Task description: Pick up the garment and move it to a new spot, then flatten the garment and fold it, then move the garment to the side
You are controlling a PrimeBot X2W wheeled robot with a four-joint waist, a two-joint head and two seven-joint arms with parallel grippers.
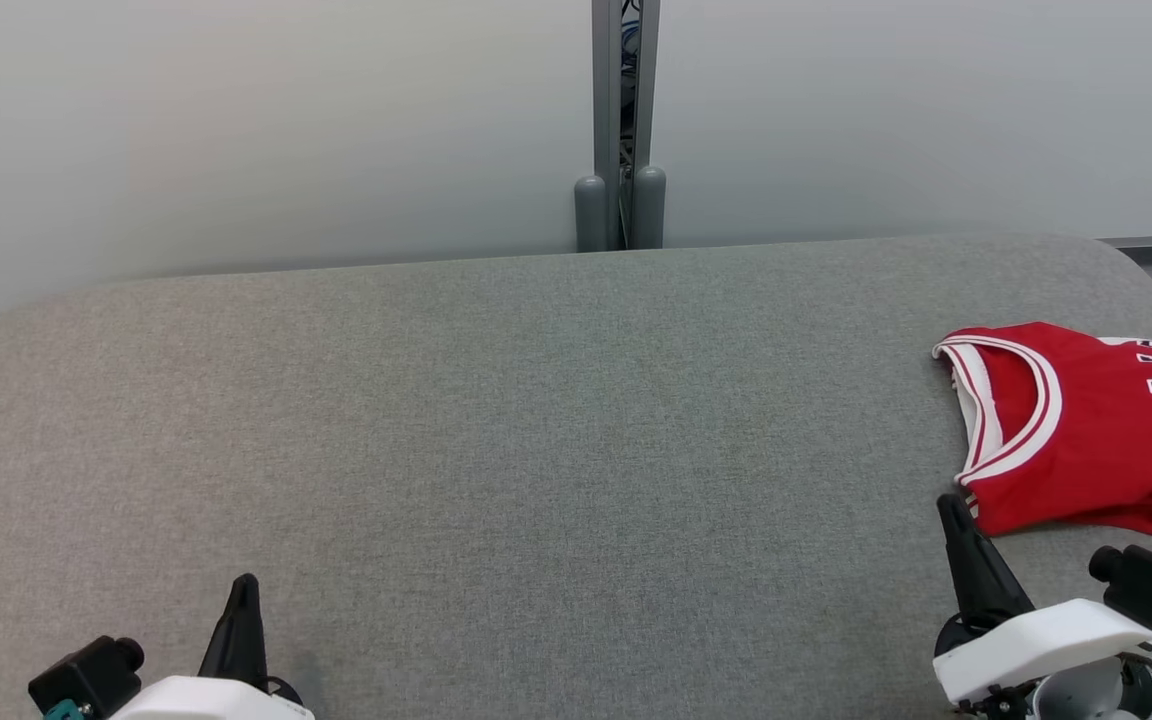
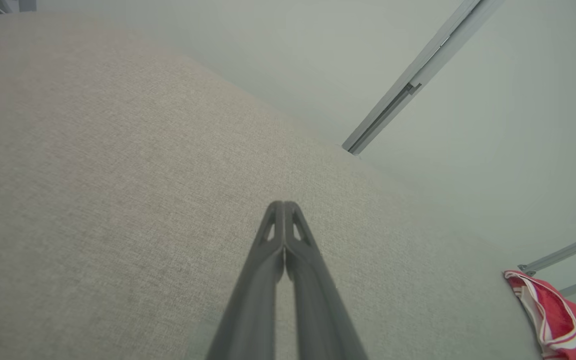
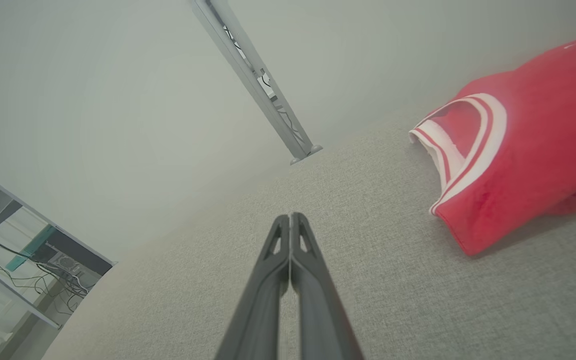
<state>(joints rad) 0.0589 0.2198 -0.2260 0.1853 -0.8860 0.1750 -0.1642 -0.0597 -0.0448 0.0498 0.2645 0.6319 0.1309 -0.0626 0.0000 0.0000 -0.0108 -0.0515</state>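
The red garment lies on the grey bench, at the bench's right end. Its white-trimmed neck opening faces the bare middle of the bench, and its far part runs past the edge of the head view. The visible part is fairly flat, with a rumple along its near edge. Whether it is folded I cannot tell.

Both hands are clenched on nothing. The left hand hangs over bare cloth well to the left of the garment, fingers pressed together. The right hand is just beside the garment's near left corner, apart from it.

This fits two stages: a jersey waiting at the bench end to be picked up, or one already folded and set to the side. The pictures do not settle which.

Either way, the care lies with the right hand. Being so close to that corner, it should travel clear of the hem so that its fingers do not drag or snag the cloth.

The task names no container; the garment rests straight on the bench.
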